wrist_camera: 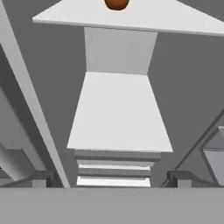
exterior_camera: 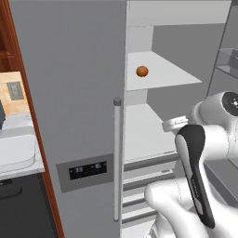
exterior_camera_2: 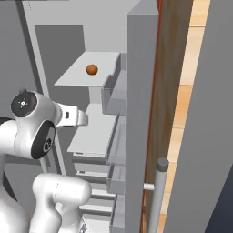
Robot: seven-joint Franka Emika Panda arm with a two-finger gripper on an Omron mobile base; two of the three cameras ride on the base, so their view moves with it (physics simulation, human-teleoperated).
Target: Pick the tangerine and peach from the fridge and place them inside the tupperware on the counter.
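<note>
My gripper [wrist_camera: 113, 178] faces into the open fridge [exterior_camera: 74, 93], level with the middle shelf [wrist_camera: 118, 113], fingers spread wide and empty. The tangerine [exterior_camera: 142, 71] rests on the upper shelf [exterior_camera: 162, 74], well apart from my fingers.

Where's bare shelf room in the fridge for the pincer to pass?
Upper shelf: bare right of the tangerine, out to the fridge wall. Shelf below looks bare. Tightest at the drawers underneath.

tangerine [wrist_camera: 116, 3] top cut off, tupperware [exterior_camera: 16, 151] partly cropped
</note>
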